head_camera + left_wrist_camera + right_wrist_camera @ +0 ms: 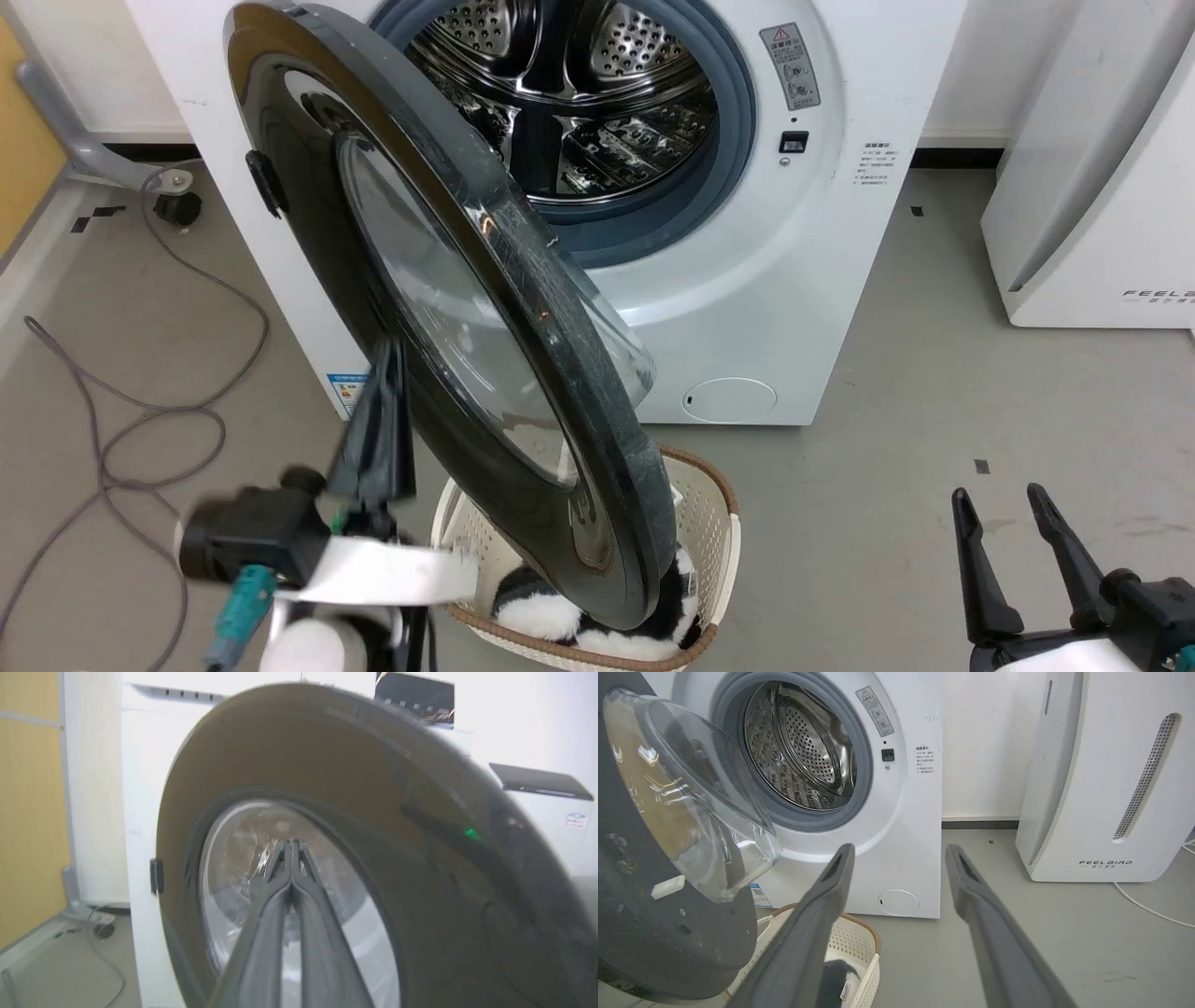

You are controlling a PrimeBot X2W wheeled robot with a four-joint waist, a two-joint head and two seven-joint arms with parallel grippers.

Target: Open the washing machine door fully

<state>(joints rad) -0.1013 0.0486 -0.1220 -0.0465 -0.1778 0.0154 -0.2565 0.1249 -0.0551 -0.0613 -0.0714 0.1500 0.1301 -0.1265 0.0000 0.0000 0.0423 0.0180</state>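
Laundry corner in lab-like room: washing machine (794,308), laundry basket (717,519), loose cable (265,327) on bare grey floor (934,392).

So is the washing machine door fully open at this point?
Partly open. The washing machine door stands angled out from the washing machine, exposing the drum, but it is not yet swung right back.

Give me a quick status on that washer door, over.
Left hand shut, tips by outer face of washing machine door. Right hand open, empty. Door roughly half open. Laundry basket under its lower edge.
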